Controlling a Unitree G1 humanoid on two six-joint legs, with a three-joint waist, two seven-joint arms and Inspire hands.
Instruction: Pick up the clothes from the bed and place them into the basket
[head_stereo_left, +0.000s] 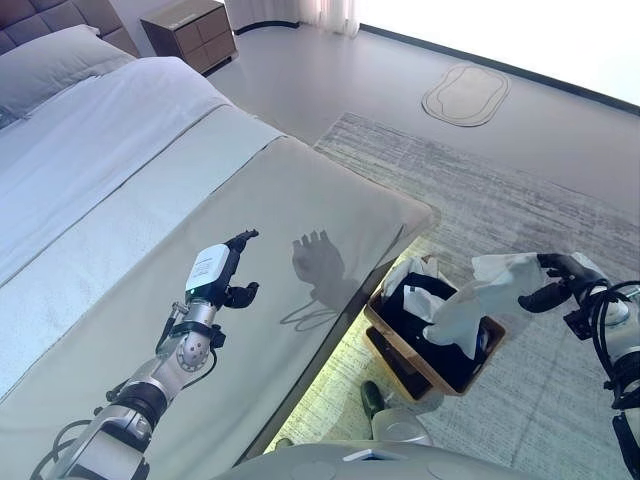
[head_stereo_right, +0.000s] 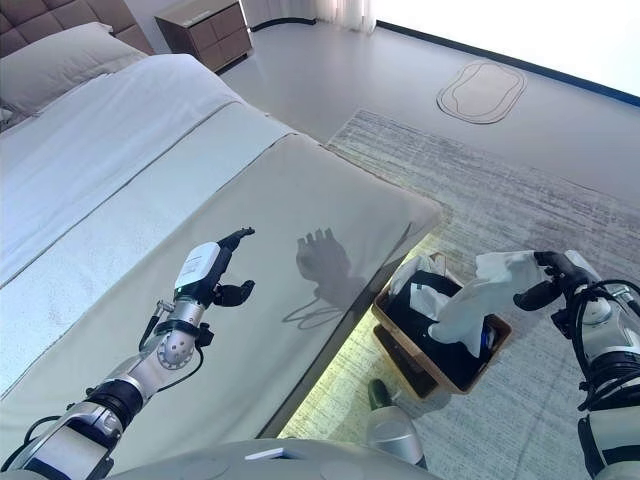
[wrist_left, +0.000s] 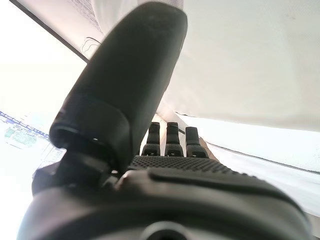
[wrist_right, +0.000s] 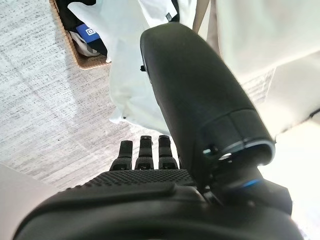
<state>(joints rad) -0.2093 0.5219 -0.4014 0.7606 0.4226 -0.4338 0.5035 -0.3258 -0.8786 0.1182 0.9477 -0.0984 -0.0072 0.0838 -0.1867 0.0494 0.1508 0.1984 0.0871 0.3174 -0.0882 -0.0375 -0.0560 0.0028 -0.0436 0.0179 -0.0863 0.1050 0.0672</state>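
Right hand (head_stereo_left: 560, 280) is letting go of a white shirt (head_stereo_left: 480, 300) that dangles over the basket (head_stereo_left: 395, 340) on the rug; left hand (head_stereo_left: 225, 275) hovers relaxed, empty, above the bed (head_stereo_left: 150, 200).

A white garment (head_stereo_left: 478, 298) hangs crumpled over a brown basket (head_stereo_left: 395, 342) on the rug, already holding dark clothes (head_stereo_left: 425, 320).

We get two head views looking steeply down, a small sideways offset apart; both share the bed (head_stereo_left: 250, 230), the rug (head_stereo_left: 520, 200) and the basket (head_stereo_right: 400, 335) on the floor beside the bed. Each wrist view looks along its own hand from very close: left hand (wrist_left: 165, 170) faces the bed surface, right hand (wrist_right: 150, 175) faces the rug and basket.
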